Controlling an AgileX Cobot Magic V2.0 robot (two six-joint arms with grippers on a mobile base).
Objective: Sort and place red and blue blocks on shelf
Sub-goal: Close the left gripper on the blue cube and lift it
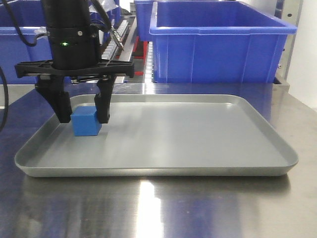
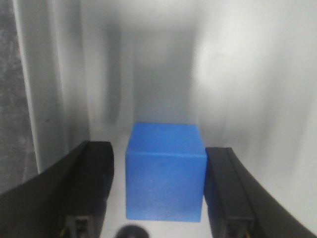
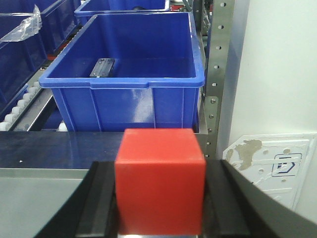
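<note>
Step judged: blue block (image 1: 86,124) being dealt with inside grey tray (image 1: 208,171), near tray's left rim, resting on tray floor. Straddled by left hand (image 1: 83,118), fingers spread just wider than block, gap seen on one side. Red block (image 3: 159,181) pinched firmly in right hand (image 3: 161,220), tray seen below-left. Next move judged: square closing needed before lift.

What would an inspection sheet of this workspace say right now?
Surface: steel table carrying a grey tray.
Job's things: blue block on the tray's left; red block in the right pincer.
Clutter: black part inside a blue bin.
Pincers: left pincer open astride the blue block; right pincer shut on the red block.
Cables: black cable at the left edge.
Surroundings: perforated shelf post, rollers.
</note>
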